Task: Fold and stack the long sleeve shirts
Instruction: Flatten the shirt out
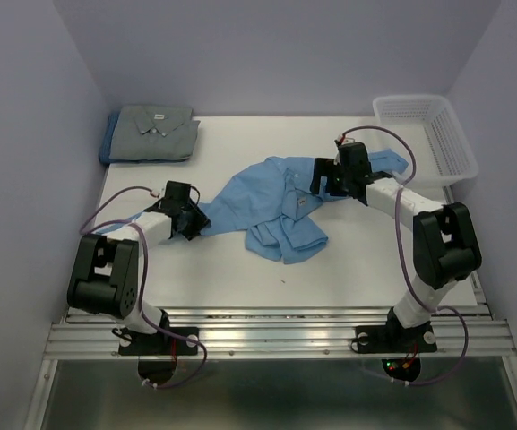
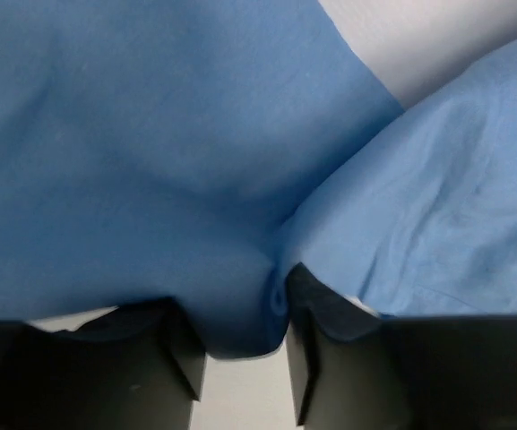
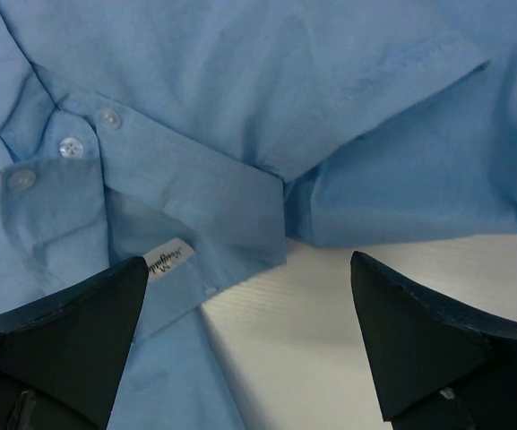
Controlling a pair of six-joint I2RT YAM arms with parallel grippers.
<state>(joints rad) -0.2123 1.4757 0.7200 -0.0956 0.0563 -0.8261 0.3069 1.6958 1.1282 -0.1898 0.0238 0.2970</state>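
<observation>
The light blue collared button-up cloth shirt [image 1: 280,208] lies crumpled and unfolded on the white tabletop [image 1: 240,269], between the two pincers.

The left pincer [image 2: 237,305] sits at the shirt's near-left edge. Its jaws are part-closed, and a fold of the blue cloth fills the gap between them. The wrist view does not show whether the fold is firmly clamped.

The right pincer [image 3: 247,264] hangs over the opposite side of the shirt, jaws spread wide and holding nothing. Beneath one finger [image 3: 70,340] lie the buttoned placket and a small white label [image 3: 167,260]. Beneath the other finger is bare tabletop.

Well beyond the left pincer, at the far corner, a folded grey collared shirt [image 1: 155,133] rests on a darker blue shirt [image 1: 106,148]. Beyond the right pincer stands a white plastic mesh basket [image 1: 451,134].
</observation>
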